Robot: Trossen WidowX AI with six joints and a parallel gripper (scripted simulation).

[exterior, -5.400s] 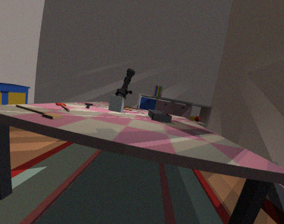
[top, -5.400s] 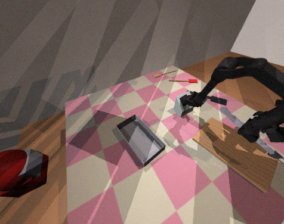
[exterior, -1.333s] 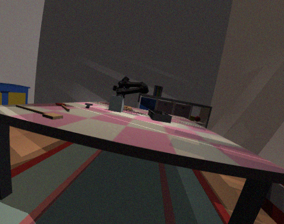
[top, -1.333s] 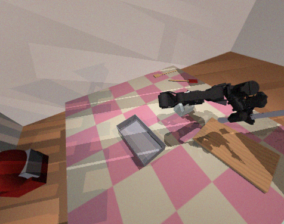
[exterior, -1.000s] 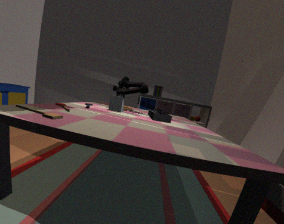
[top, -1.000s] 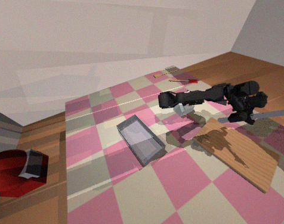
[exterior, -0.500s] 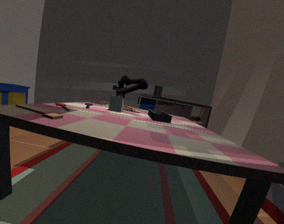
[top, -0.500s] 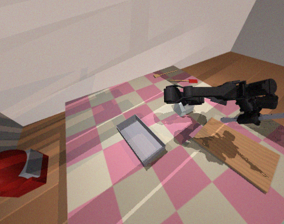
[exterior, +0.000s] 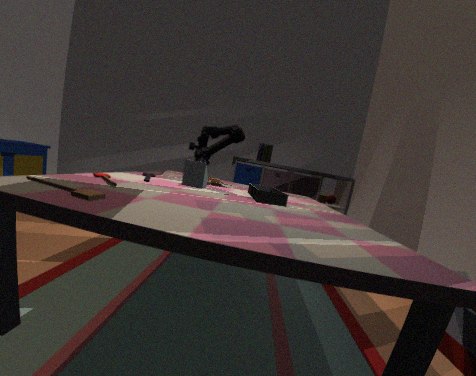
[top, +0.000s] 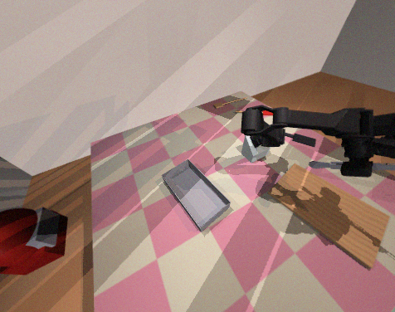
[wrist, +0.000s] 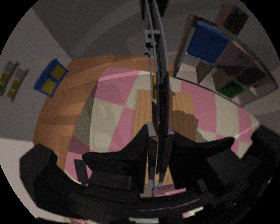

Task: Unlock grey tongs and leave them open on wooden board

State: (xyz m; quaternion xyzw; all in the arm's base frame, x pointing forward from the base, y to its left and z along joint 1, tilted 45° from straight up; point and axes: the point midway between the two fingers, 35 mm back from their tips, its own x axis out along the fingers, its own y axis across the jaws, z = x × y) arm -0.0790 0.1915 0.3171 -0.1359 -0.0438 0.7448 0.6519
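My gripper (top: 261, 138) (exterior: 198, 150) (wrist: 152, 125) is shut on the grey tongs (wrist: 153, 63) and holds them above the table, over the wooden board (top: 330, 212) (exterior: 88, 194). In the wrist view the tongs run straight out from between the fingers, with their two arms close together. In the top view the tongs show as a grey bar sticking out on both sides of the gripper; in the exterior view they are too thin and too hidden by the arm to make out. The grey roasting tin (top: 195, 195) (exterior: 268, 195) stands empty in the middle of the checked table, left of the board.
A light grey block (top: 253, 151) (exterior: 194, 173) stands on the table under the arm's base. A red-handled tool (top: 265, 112) and a black tool (top: 301, 138) lie near the arm's base. A shelf (exterior: 288, 175) stands behind the table.
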